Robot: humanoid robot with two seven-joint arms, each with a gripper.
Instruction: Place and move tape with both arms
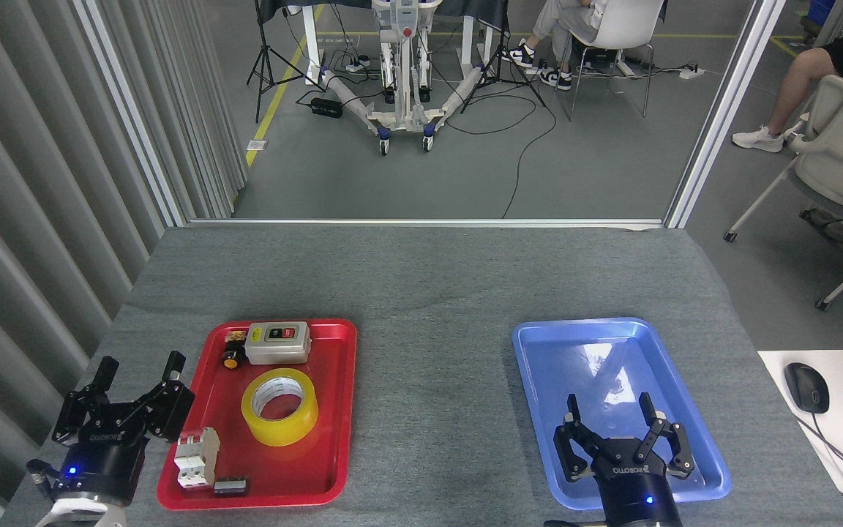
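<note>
The yellow tape roll [280, 406] lies flat in the middle of the red tray [345, 410], its white printed core facing up. My left gripper [140, 369] hovers just outside the tray's left edge, left of the tape, open with nothing between its fingers. My right gripper [609, 410] is open over the near part of the blue tray [538, 351], which holds nothing. Both black wrists show a blue LED.
In the red tray also sit a grey switch box [277, 342] with a small yellow-black part [232, 357] at the back, a white circuit breaker [197, 457] and a small black block [231, 486] at the front. A mouse [806, 387] lies on a white desk to the right.
</note>
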